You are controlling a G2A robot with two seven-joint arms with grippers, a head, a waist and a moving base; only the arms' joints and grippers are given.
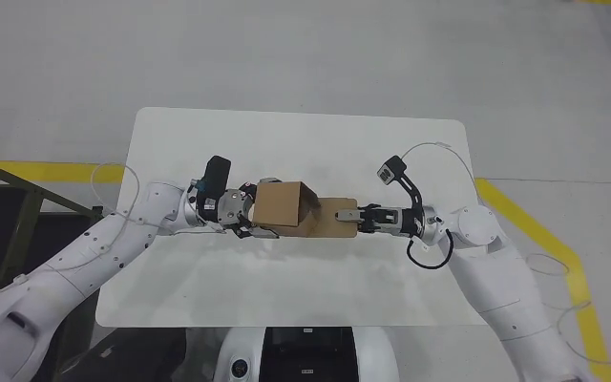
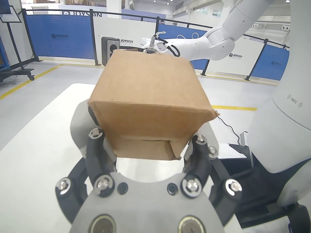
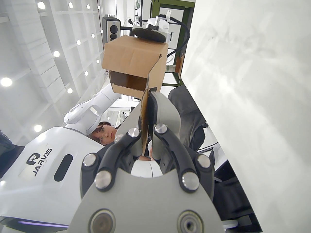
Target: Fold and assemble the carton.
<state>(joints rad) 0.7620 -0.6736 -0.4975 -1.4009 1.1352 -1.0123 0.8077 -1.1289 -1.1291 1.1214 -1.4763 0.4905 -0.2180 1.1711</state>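
Observation:
A brown carton (image 1: 284,205) is held above the middle of the white table (image 1: 286,134), its body squared up into a box. My left gripper (image 1: 246,210) is around the carton's near end (image 2: 148,124), one finger on each side wall. From the far end one flap (image 1: 336,216) sticks out flat. My right gripper (image 1: 353,217) is shut on that flap (image 3: 144,112), which runs edge-on between its fingers (image 3: 155,107). The open end of the carton (image 3: 128,79) faces the right wrist camera, dark inside.
The table's rounded front edge (image 1: 286,323) lies close to the robot. Yellow floor tape (image 1: 57,172) runs past the table on both sides. A green frame (image 1: 29,196) stands off the table's left side.

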